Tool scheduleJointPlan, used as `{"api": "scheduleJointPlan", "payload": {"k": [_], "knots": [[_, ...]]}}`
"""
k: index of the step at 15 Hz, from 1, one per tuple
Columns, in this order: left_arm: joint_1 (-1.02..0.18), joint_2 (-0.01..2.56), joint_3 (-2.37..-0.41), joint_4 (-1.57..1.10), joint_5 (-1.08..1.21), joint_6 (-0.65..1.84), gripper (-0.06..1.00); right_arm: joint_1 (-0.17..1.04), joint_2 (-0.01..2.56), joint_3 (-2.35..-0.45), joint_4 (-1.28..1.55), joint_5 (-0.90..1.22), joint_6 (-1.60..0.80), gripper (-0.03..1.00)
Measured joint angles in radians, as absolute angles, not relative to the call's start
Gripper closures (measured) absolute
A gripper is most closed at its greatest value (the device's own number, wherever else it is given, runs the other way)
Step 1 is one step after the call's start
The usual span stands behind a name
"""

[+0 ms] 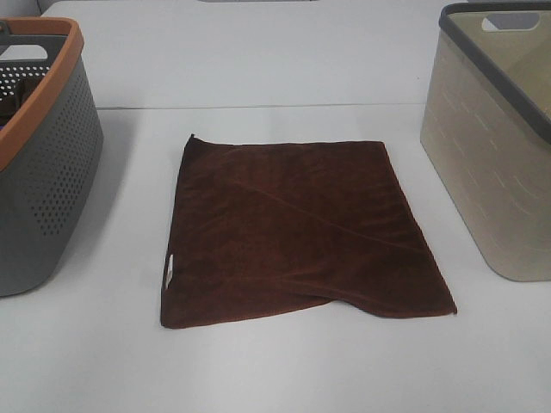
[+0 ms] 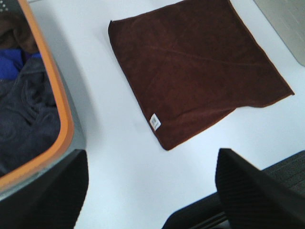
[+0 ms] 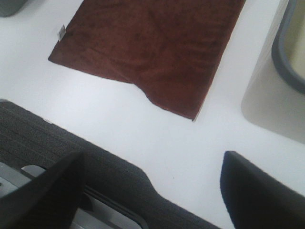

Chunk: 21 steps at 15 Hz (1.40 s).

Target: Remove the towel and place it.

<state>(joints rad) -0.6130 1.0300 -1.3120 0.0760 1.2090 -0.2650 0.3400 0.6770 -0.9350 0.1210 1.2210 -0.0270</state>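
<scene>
White tabletop (image 1: 284, 370), a seam line running across the far part, nothing else in the background worth noting. Left gripper (image 2: 152, 191): fingers wide apart, nothing between them, hanging above bare table just beside the near rim of the grey basket (image 1: 43, 172). Right gripper (image 3: 152, 191): also spread and empty, high over the table's near edge, beige basket (image 1: 491, 172) off to its outer side. Neither arm shows in the overhead view, so I'd judge both are held back, though still moving. The towel (image 1: 297, 228) lies flat and spread out in the middle of the table, between the two baskets and touching neither; white tag (image 1: 169, 269) on its left edge near the front corner, a faint diagonal crease across it, and the front-right edge slightly lifted in a ripple. Grey basket has an orange rim and perforated wall; the left wrist view shows it filled with dark and blue cloth (image 2: 24, 105). Beige basket has a grey rim with a handle cutout; can't see its inside. My read: the towel spread flat in open space looks like a finished placement, open jaws consistent with release. If a re-grab is needed, that rippled front-right edge is the easiest pinch point; flat cloth elsewhere gives the fingers little to bite.
</scene>
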Motion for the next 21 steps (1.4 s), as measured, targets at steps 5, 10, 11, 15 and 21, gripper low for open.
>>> {"api": "scheduleJointPlan", "payload": {"k": [5, 10, 11, 15, 21], "knots": [[-0.613, 0.597, -0.884, 0.076, 1.22, -0.289, 0.24, 0.34, 0.361, -0.656, 0.077, 1.223, -0.027, 0.22], [-0.613, 0.171, -0.652, 0.13, 1.21, -0.285, 0.24, 0.34, 0.106, -0.55, 0.062, 1.198, -0.028, 0.22], [-0.613, 0.107, -0.619, 0.122, 1.196, -0.272, 0.24, 0.34, 0.071, -0.546, 0.062, 1.182, -0.035, 0.22], [-0.613, 0.005, -0.53, 0.04, 1.123, -0.163, 0.24, 0.34, 0.005, -0.527, 0.061, 1.12, -0.133, 0.22], [-0.613, 0.018, -0.499, 0.0, 1.051, 0.0, 0.24, 0.34, 0.005, -0.507, 0.061, 1.072, -0.167, 0.22]]}}
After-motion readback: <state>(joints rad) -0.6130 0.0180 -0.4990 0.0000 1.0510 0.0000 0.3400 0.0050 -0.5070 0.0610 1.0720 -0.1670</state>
